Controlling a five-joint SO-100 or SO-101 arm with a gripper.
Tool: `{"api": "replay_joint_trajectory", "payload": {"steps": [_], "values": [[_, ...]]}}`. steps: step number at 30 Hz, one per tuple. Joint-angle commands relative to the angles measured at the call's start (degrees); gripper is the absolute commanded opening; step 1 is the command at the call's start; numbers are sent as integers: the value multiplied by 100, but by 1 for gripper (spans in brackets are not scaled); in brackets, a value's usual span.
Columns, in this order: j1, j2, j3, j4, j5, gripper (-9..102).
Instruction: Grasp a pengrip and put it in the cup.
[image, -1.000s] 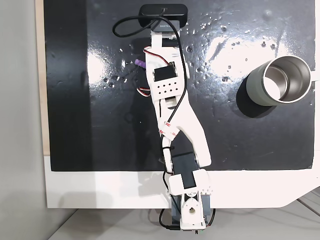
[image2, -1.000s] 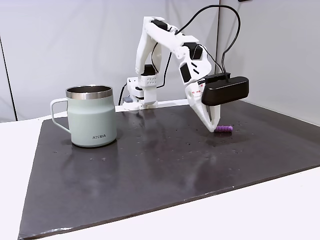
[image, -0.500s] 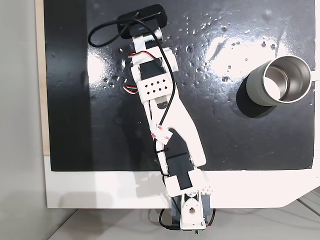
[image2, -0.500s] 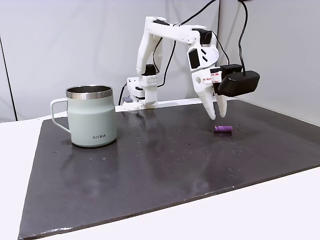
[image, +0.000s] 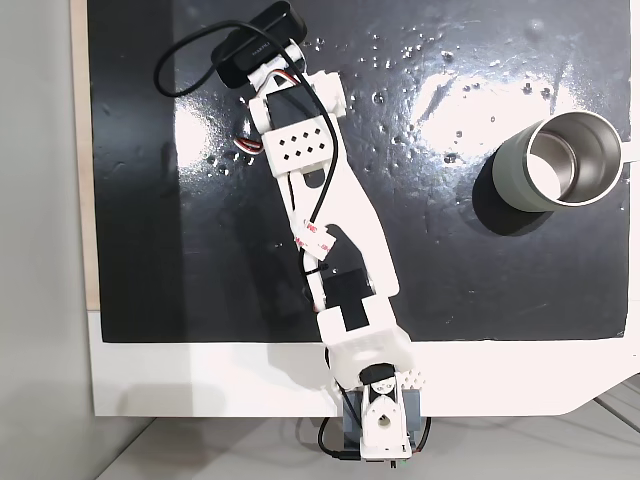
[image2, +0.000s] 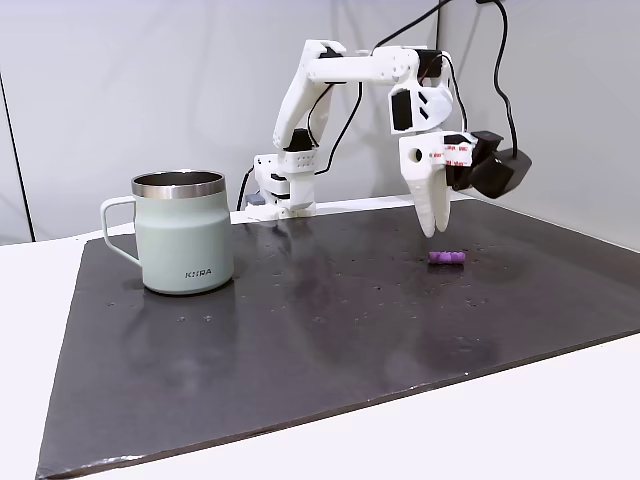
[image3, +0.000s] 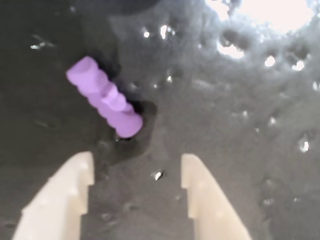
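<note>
The purple ribbed pengrip lies flat on the black mat, far to the right of the cup in the side fixed view. My gripper hangs a little above the mat, just left of and behind the pengrip, not touching it. In the wrist view the pengrip lies slanted ahead of the left finger, outside the gap. The gripper is open with only bare mat between its fingers. The grey-green metal cup stands upright at the mat's right side in the top fixed view, its steel inside showing.
The black mat lies on a white table. The arm reaches from its base at the bottom edge toward the upper left. A black camera with a looping cable rides at the wrist. Wide bare mat separates cup and pengrip.
The arm has swung left in the top view and lifted its fingertips off the mat. The pengrip has stayed where it lay. The cup has not moved.
</note>
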Motion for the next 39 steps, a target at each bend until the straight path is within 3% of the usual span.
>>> {"api": "replay_joint_trajectory", "payload": {"steps": [1, 9, 13, 15, 18, 29, 39], "values": [[70, -132, -589, 26, -299, 24], [53, -1169, -1890, 431, -642, 25], [-26, -1898, -2936, 1011, -668, 25], [-35, -2505, -3876, 1459, -686, 25], [-97, -4421, -7040, 2479, -729, 25], [-149, -4755, -7137, 2496, -694, 22], [-211, -5010, -7146, 2531, -606, 8]]}}
